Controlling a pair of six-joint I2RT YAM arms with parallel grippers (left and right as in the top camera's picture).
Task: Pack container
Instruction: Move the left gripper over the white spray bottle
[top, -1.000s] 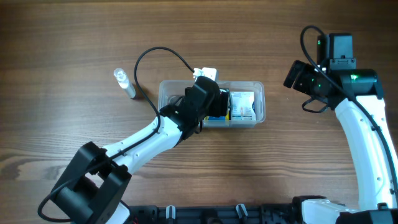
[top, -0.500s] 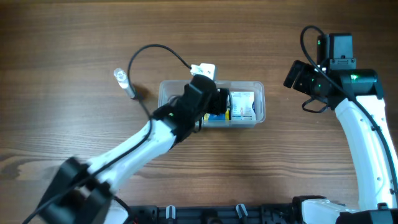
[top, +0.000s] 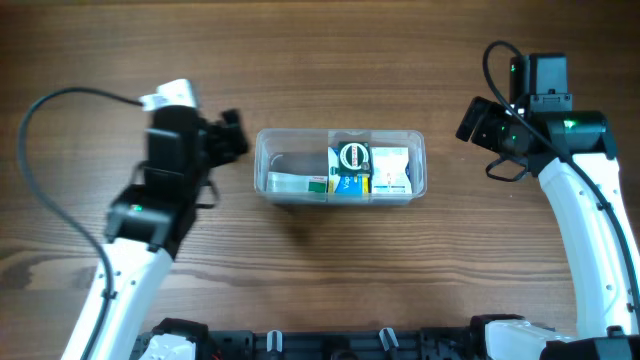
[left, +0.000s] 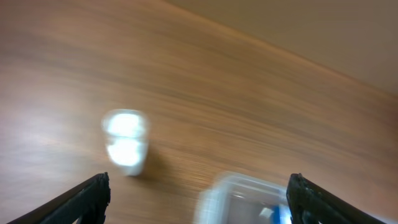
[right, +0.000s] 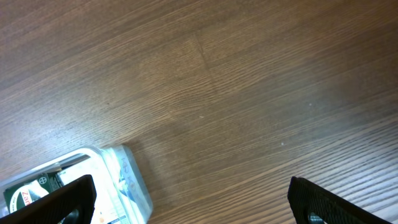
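The clear plastic rectangular container with rounded corners sits roughly mid-way across the brown wooden counter, long side running left to right. Stuff inside: a dark square box with a round white print near the middle, with a blue box right below it in the overhead view. A white printed box fills the right end. There's also a pale long item with a green end lying in the left part, can't tell what it is.

The left end effector hovers just left of the container, fingers spread wide with nothing between them. Its wrist view is pretty blurry, but you can make out a small clear bottle on the counter, apart from the container's corner. Can't tell if it's upright.

The right end effector is off to the right of the container, well apart from it. Its fingers are also wide apart and empty. Its camera only catches the container's end, low in the left corner.
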